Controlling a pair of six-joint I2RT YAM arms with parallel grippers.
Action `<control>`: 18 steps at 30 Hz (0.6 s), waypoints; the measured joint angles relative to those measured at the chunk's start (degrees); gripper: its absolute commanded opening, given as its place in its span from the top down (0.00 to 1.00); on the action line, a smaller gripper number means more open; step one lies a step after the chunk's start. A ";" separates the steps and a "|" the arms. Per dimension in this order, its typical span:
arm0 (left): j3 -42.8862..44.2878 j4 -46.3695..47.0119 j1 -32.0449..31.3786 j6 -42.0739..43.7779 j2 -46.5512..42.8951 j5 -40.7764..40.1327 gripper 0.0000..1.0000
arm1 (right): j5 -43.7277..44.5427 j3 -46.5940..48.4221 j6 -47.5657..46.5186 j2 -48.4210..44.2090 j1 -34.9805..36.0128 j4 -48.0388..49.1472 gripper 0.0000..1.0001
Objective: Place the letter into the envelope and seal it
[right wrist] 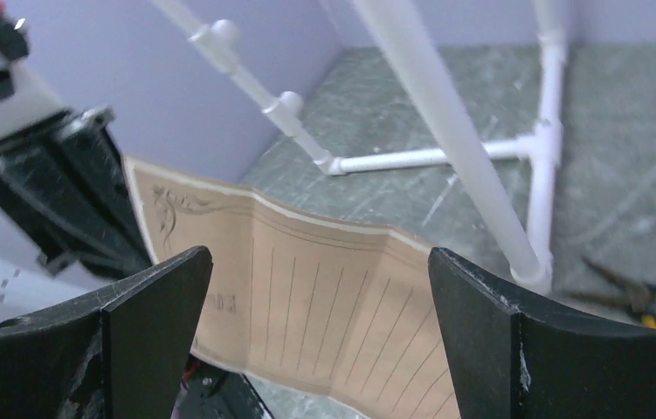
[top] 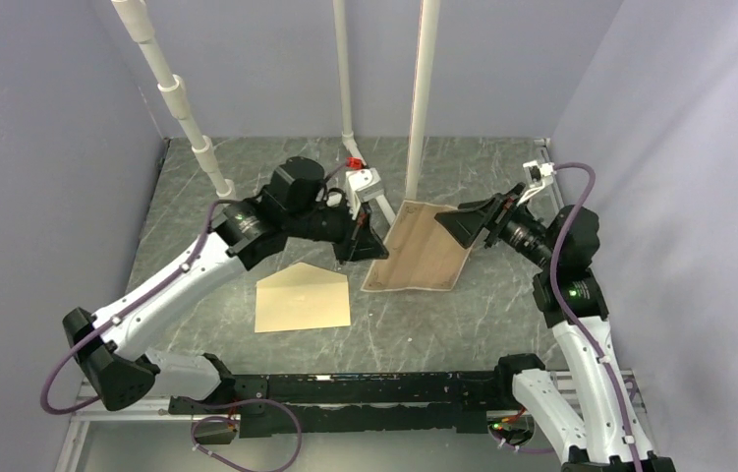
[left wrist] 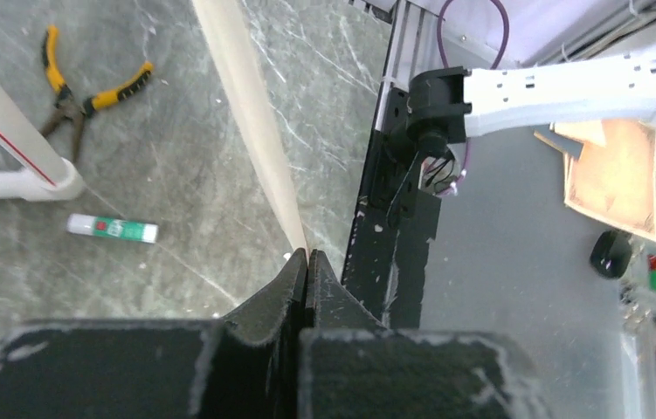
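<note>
Now, the pick-up: my left tool (left wrist: pixel 305 257) is clamped shut on one edge of the letter (top: pixel 422 251), the sheet pinched thin between the fingers in the left wrist view. My right tool (right wrist: pixel 317 253) stands wide open on the opposite side, fingers spread and touching nothing, with the lined sheet showing beyond the gap. The letter hangs buckled and wholly clear of the worktop (top: pixel 424 334).

The envelope (top: pixel 303 300) lies flat nearer the arm bases and to the left of the letter, apart from it, with its triangular flap open and pointing away from the bases. A glue stick (left wrist: pixel 113 229) and pliers (left wrist: pixel 79 92) lie on the far part of the worktop.

I judge the task to be at an early stage: the letter is grasped, but insertion has not begun and sealing is well off.

The next move calls for folding the sheet. The right tool is free to steady the limp edge. From above the sheet looks broader than the envelope, so it needs folding first.
</note>
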 measured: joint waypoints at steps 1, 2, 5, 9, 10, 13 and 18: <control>1.46 -2.32 0.26 2.27 -0.57 0.55 0.97 | -2.10 1.07 -1.38 0.02 0.00 1.31 0.00; 3.23 -4.44 0.83 4.74 -0.90 1.36 0.97 | -4.22 1.81 -2.78 0.04 0.00 2.36 0.00; 7.85 -9.01 3.85 10.34 -0.68 3.80 0.98 | -10.54 3.32 -7.23 0.39 0.00 3.67 0.00; 12.92 -14.91 7.69 17.55 0.50 7.06 0.97 | -17.31 9.38 -15.63 3.82 0.35 -0.44 0.00; 13.73 -16.33 8.04 19.15 0.72 7.69 0.97 | -17.77 11.26 -17.57 4.72 0.42 -2.12 0.00; 15.43 -20.92 8.31 23.63 1.31 9.16 0.98 | -18.01 15.82 -23.30 7.52 1.14 -6.60 0.01; 16.74 -26.60 8.79 29.09 2.12 10.43 0.98 | -17.75 16.65 -28.15 8.87 1.79 -11.54 0.06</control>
